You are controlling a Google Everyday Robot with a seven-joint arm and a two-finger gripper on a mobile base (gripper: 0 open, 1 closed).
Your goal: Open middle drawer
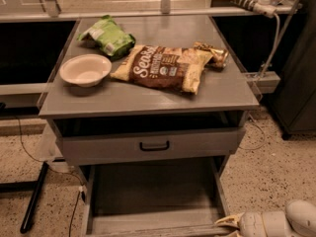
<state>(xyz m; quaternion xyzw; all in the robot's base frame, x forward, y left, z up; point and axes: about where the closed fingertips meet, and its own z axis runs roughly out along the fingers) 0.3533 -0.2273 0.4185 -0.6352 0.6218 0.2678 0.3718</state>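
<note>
The middle drawer (153, 194) is pulled out below the drawer with the black bar handle (154, 145). Its deep grey box interior shows, and its front rail lies along the bottom edge of the view. My gripper (230, 223) is at the bottom right, at the front right corner of the open drawer, with the white wrist (276, 223) behind it. The middle drawer's own handle is hidden below the frame.
On the cabinet top (148, 100) lie a white bowl (85, 69), a green bag (107, 36), a brown chip bag (165, 67) and a small foil snack pack (215, 54). A black bar (33, 196) leans on the floor to the left. A cabled shelf (266, 75) stands to the right.
</note>
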